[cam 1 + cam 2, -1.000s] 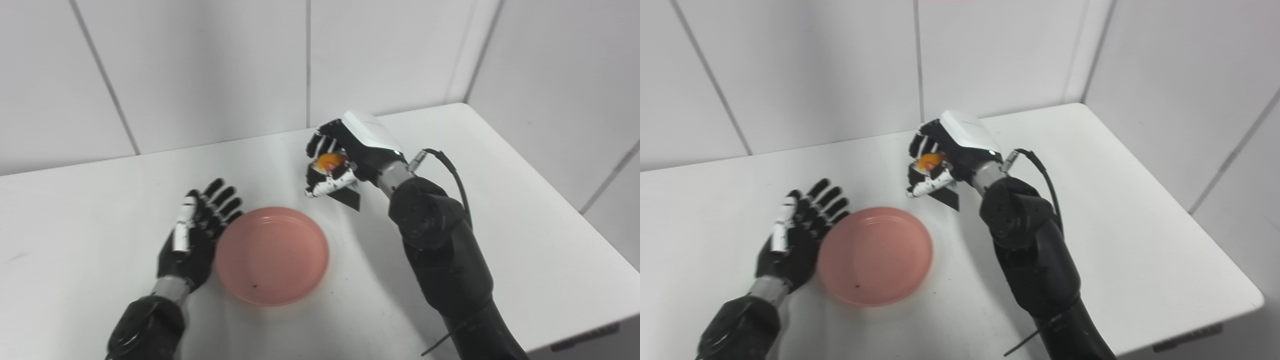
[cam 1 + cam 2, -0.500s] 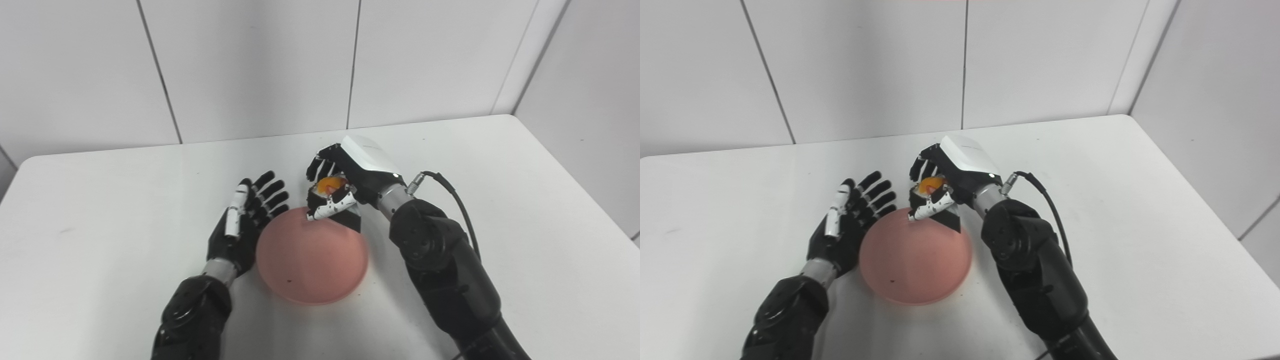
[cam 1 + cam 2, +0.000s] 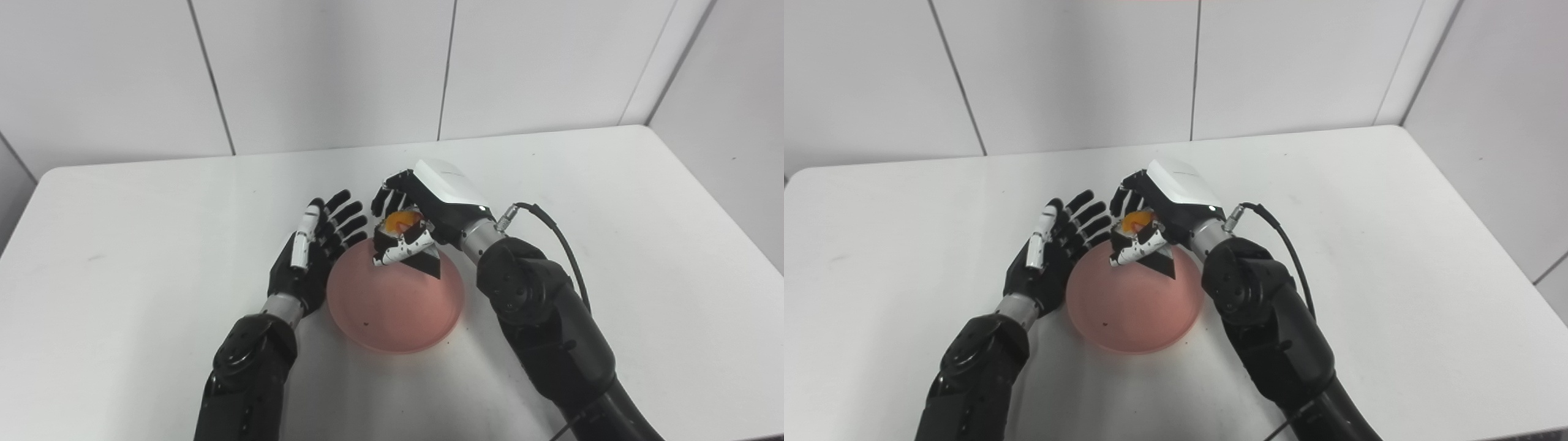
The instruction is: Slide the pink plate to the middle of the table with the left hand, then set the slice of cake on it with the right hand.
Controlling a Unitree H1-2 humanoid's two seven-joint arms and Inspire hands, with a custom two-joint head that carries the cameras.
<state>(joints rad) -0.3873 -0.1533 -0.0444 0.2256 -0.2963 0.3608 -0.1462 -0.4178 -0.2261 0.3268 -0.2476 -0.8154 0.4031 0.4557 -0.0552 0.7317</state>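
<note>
The pink plate (image 3: 392, 303) lies on the white table (image 3: 122, 257) near its middle. My left hand (image 3: 312, 257) is open, fingers spread, resting against the plate's left rim. My right hand (image 3: 422, 214) is shut on the slice of cake (image 3: 401, 223), which has an orange topping and a dark wedge base. It holds the slice just above the plate's far edge. The same shows in the right eye view, with the plate (image 3: 1133, 306) and the cake (image 3: 1138, 225). The fingers hide most of the slice.
White wall panels stand behind the table and on the right. A black cable (image 3: 551, 226) loops from the right wrist. The table's right edge (image 3: 723, 202) runs close to the side wall.
The camera has shifted, so the whole scene moved in the picture. My right hand has carried the cake from beyond the plate to over its far edge. The left hand stays at the rim.
</note>
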